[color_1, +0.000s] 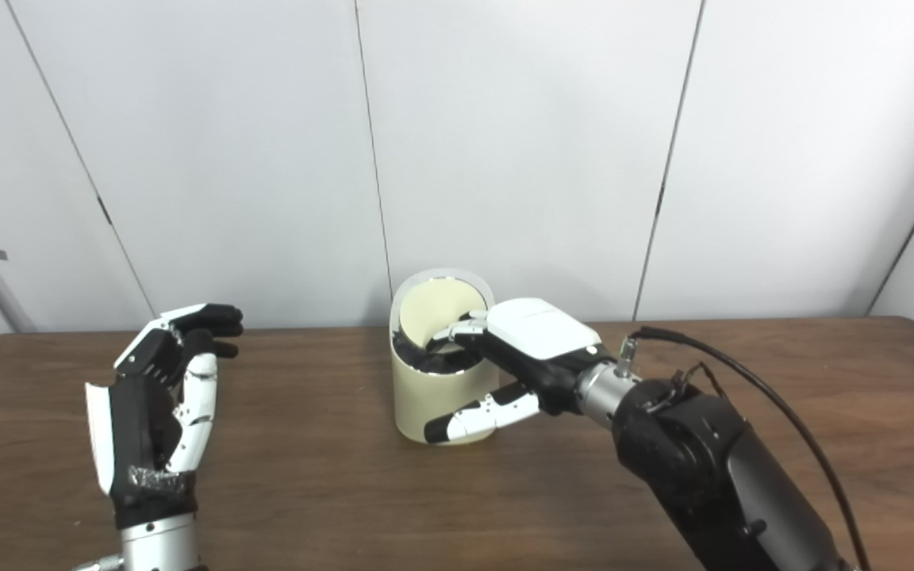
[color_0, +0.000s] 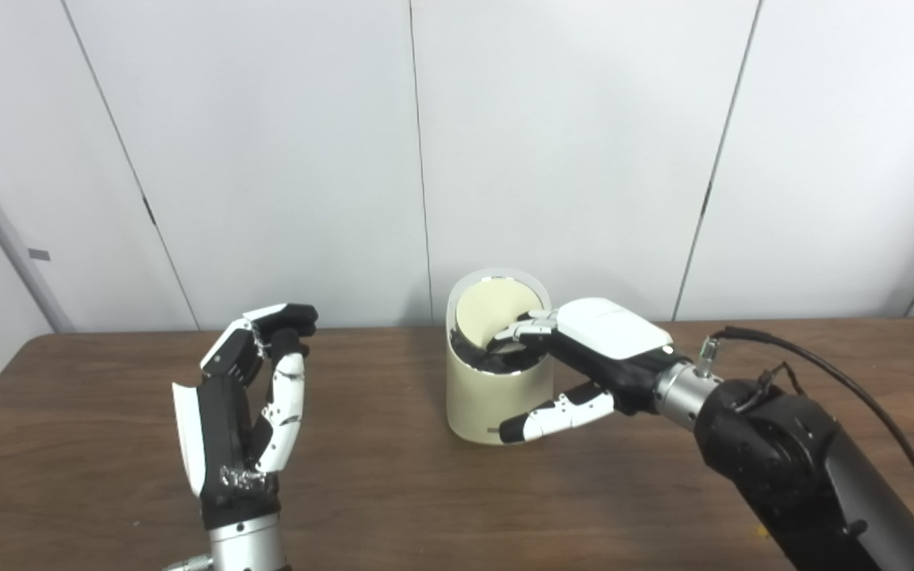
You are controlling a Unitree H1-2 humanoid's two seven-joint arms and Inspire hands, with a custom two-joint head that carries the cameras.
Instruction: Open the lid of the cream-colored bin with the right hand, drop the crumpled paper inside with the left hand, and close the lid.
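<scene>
The cream-colored bin (color_0: 497, 396) stands at the middle of the table, its round lid (color_0: 497, 305) tipped up at the back. My right hand (color_0: 584, 349) reaches over the bin's dark mouth. Its fingertips (color_0: 522, 329) touch the lid's inner face low down, and its thumb (color_0: 556, 416) lies spread along the bin's front wall. My left hand (color_0: 247, 396) is raised upright to the left, well apart from the bin, fingers half curled toward the thumb with nothing in them. No crumpled paper shows in either view, and the bin's inside is too dark to read.
The brown table (color_0: 393, 492) runs to a white panelled wall just behind the bin. A black cable (color_0: 822, 357) loops off my right forearm over the table's right part.
</scene>
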